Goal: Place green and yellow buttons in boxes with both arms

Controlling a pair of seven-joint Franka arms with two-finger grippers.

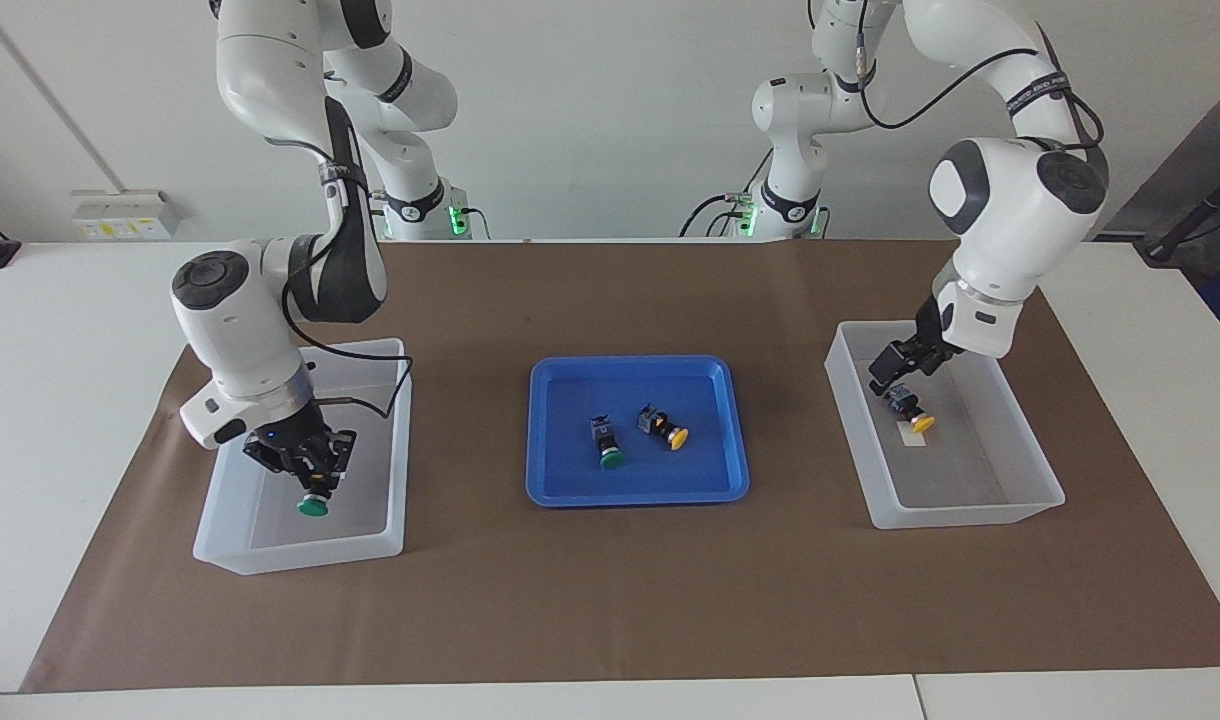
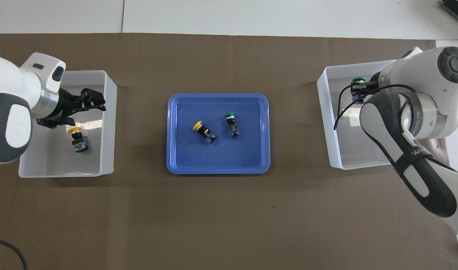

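A yellow button (image 1: 915,415) (image 2: 77,138) lies loose on the floor of the box (image 1: 955,512) (image 2: 109,112) at the left arm's end. My left gripper (image 1: 895,372) (image 2: 101,102) hangs open just above that button, holding nothing. My right gripper (image 1: 315,483) (image 2: 358,92) is shut on a green button (image 1: 313,506) (image 2: 358,79), cap sideways, low inside the box (image 1: 300,552) (image 2: 325,112) at the right arm's end. I cannot tell whether the cap touches the floor. A second green button (image 1: 607,447) (image 2: 232,123) and a second yellow button (image 1: 666,427) (image 2: 203,131) lie in the blue tray (image 1: 635,492) (image 2: 217,169).
The shallow blue tray sits mid-table between the two boxes, all on a brown mat (image 1: 610,600). The right arm's black cable (image 1: 370,355) hangs over its box's wall nearest the tray. Each box has a white label on its floor.
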